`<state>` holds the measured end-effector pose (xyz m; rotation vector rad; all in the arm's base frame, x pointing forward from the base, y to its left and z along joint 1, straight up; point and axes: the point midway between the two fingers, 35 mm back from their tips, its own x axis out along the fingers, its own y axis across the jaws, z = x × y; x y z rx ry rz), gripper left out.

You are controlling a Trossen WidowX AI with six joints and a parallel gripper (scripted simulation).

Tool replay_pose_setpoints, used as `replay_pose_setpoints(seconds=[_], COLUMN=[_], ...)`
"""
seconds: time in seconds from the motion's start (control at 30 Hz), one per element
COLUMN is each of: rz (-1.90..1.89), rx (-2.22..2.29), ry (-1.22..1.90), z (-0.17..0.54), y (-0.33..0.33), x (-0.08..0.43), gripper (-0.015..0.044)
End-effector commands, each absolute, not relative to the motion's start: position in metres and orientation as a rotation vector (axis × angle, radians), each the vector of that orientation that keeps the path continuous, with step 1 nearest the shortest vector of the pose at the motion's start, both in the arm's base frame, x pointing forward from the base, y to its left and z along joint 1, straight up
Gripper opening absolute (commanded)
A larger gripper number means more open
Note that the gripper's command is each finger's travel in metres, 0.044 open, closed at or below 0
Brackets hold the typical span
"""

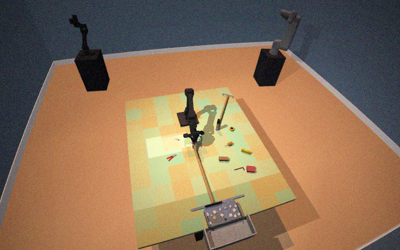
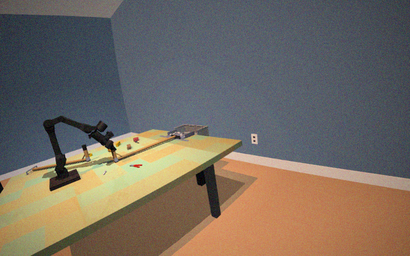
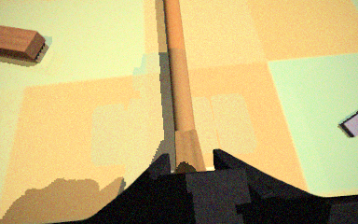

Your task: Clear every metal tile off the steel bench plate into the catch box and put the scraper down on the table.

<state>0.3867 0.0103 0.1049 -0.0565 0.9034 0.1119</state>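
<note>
My fingers (image 1: 194, 141) (image 2: 111, 148) are pinching the upright wooden grip of the long scraper (image 1: 203, 171) (image 2: 148, 148) (image 3: 179, 70), near my dark base (image 1: 180, 120) (image 2: 73, 178) on the patchwork desk (image 1: 159, 188) (image 2: 120, 193) (image 3: 228, 37). On one side of the shaft lie red-handled pliers (image 1: 171, 157) (image 2: 136, 165); on the other, a brown block (image 1: 223, 159) (image 2: 128, 146) (image 3: 20, 42) and, beyond it, a red block (image 1: 250, 169) (image 2: 135, 138). A second wooden-shafted tool (image 1: 224, 109) (image 2: 60, 164) (hook-ended) lies apart from mine. The scraper's long shaft runs away from me to its dark head (image 1: 217, 203), at the near edge of the grey steel plate (image 1: 217, 221) (image 2: 180, 137). Small pale tiles (image 1: 222, 215), with one orange tile (image 1: 214, 217) among them, are scattered on the plate. Just past it, at the desk's far edge, sits the open catch box (image 1: 231, 235) (image 2: 202, 129).
</note>
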Motion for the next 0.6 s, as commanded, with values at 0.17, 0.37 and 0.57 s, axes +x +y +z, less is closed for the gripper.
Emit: replay_pose_setpoints(seconds=[0.17,0.37,0.57], rz=[0.108,0.108,0.108], rx=[-0.058,-0.058,-0.058], ry=[0.888,0.888,0.887], z=[0.110,0.110,0.110], y=[0.011,0.010,0.010], x=[0.400,0.406,0.413], gripper=[0.0000,0.0000,0.0000])
